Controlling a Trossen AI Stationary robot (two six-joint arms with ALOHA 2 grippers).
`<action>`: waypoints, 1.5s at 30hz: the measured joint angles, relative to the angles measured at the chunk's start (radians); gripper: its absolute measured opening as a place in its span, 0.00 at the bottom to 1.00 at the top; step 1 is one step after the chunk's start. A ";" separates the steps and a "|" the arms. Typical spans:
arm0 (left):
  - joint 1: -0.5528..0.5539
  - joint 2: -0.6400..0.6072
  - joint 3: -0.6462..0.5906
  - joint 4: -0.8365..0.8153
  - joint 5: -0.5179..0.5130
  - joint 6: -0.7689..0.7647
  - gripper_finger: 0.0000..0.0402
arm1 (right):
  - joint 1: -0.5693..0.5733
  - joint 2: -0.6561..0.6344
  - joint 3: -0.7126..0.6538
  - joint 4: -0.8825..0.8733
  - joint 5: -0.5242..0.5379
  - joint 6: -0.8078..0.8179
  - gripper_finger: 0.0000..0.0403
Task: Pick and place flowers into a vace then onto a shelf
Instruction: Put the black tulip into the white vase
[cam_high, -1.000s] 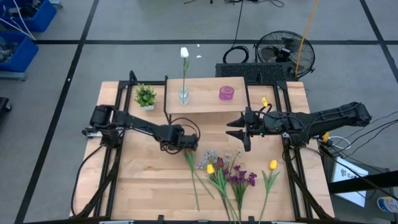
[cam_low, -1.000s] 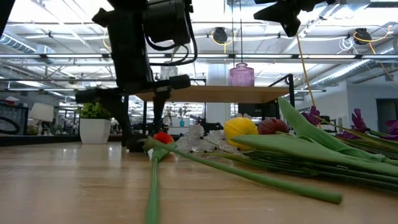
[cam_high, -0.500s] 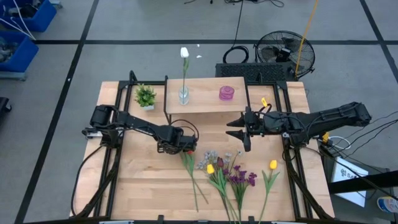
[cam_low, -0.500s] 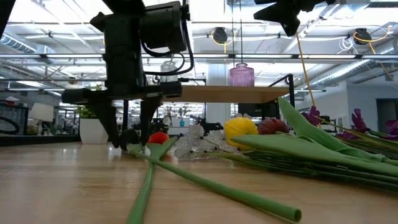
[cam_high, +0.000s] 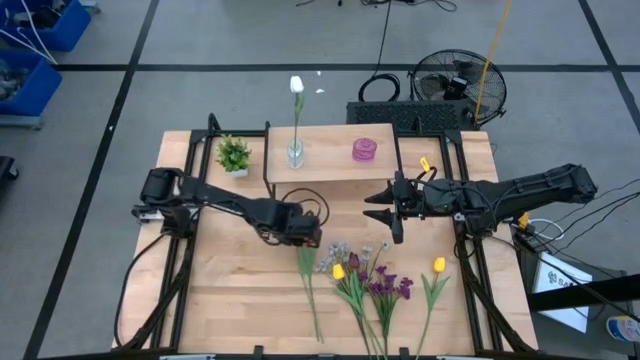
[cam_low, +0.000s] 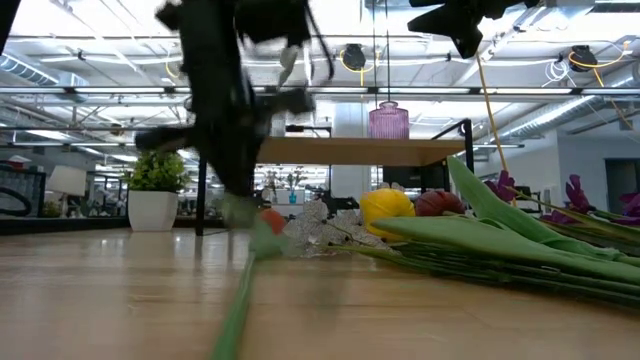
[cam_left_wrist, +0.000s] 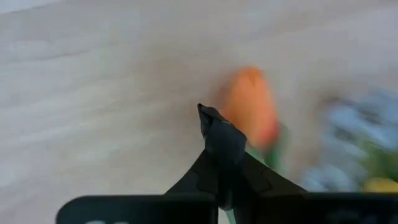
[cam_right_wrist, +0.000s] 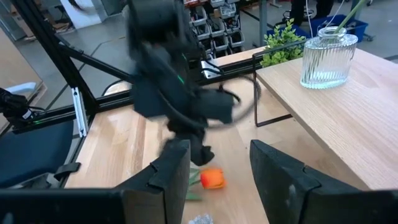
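Observation:
An orange tulip (cam_high: 308, 285) lies on the table, its bloom (cam_left_wrist: 249, 112) toward the shelf and its green stem (cam_low: 240, 300) running to the near edge. My left gripper (cam_high: 305, 238) points down with its fingers shut beside the bloom. More flowers (cam_high: 370, 280) lie in a loose heap to the right, including a yellow tulip (cam_high: 438, 265). The shelf (cam_high: 335, 170) carries a clear vase (cam_high: 296, 152) holding a white tulip (cam_high: 296, 85), and a pink vase (cam_high: 365, 150). My right gripper (cam_high: 390, 215) hovers open beside the shelf, holding nothing. My left gripper comes from above, its fingers (cam_left_wrist: 214, 134) closed beside the tulip's stem just below the bloom (cam_left_wrist: 270, 152). The fingers themselves and blur hide their exact place. The rest of the stem lies along the table toward the near edge.
A small green plant in a white pot (cam_high: 234, 155) stands left of the shelf. The flower heap fills the near middle and right of the table. The shelf's black legs (cam_right_wrist: 261, 93) stand close behind both grippers. Bare wood (cam_high: 230, 290) lies near left.
My left gripper has shut beside the orange bloom and shifted slightly toward the table's near edge. The tulip's bloom end has moved slightly right and the stem has swung a little on the table.

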 joint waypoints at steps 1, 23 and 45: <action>-0.010 -0.014 0.021 -0.007 -0.015 0.008 0.04 | 0.000 0.000 0.000 0.000 0.000 0.000 0.40; -0.120 -0.270 0.712 0.033 -1.395 1.485 0.03 | 0.000 0.000 0.001 0.000 -0.002 0.000 0.40; 0.194 -0.258 0.693 0.439 -1.109 1.986 0.06 | 0.000 0.000 0.001 0.001 -0.001 -0.027 0.40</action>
